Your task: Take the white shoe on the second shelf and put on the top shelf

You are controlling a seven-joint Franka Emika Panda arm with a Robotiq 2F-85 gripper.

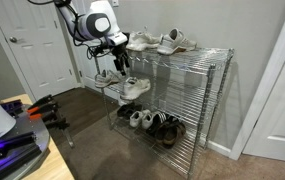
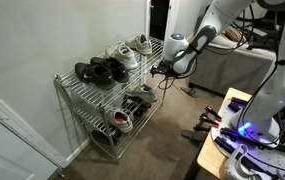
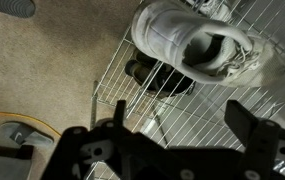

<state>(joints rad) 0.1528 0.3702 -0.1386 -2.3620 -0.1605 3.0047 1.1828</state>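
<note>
My pincer [image 1: 121,45] hangs at the end of the rack, below the top shelf [image 1: 202,52]. Its jaws stand wide apart with nothing between them. The wrist view shows this best: my two dark fingers [image 3: 250,128] are spread across the bottom of the picture, with only wire grid in the gap.

Just ahead of them lies the white shoe [image 3: 192,45], its dark opening turned toward my camera. It rests on the grid near the shelf's edge, clear of both fingers. Through the wires beneath it I make out a dark shoe [image 3: 157,78] on a lower tier, and carpet [image 3: 42,70] past the edge. That fits the shoe lying on the middle tier. Both exterior views agree, with the shoe at the near end of the middle shelf, just beside my pincer.

So I judge the main work still ahead: the shoe has yet to be gripped. I need to lower my open fingers to the shoe and grip it without snagging a wire or nudging the shoe toward the edge.

One doubt remains. The second shelf [image 1: 177,98] holds other pale shoes [image 1: 132,88], too small here to tell apart. I take the one before my fingers to be the task's shoe.
</note>
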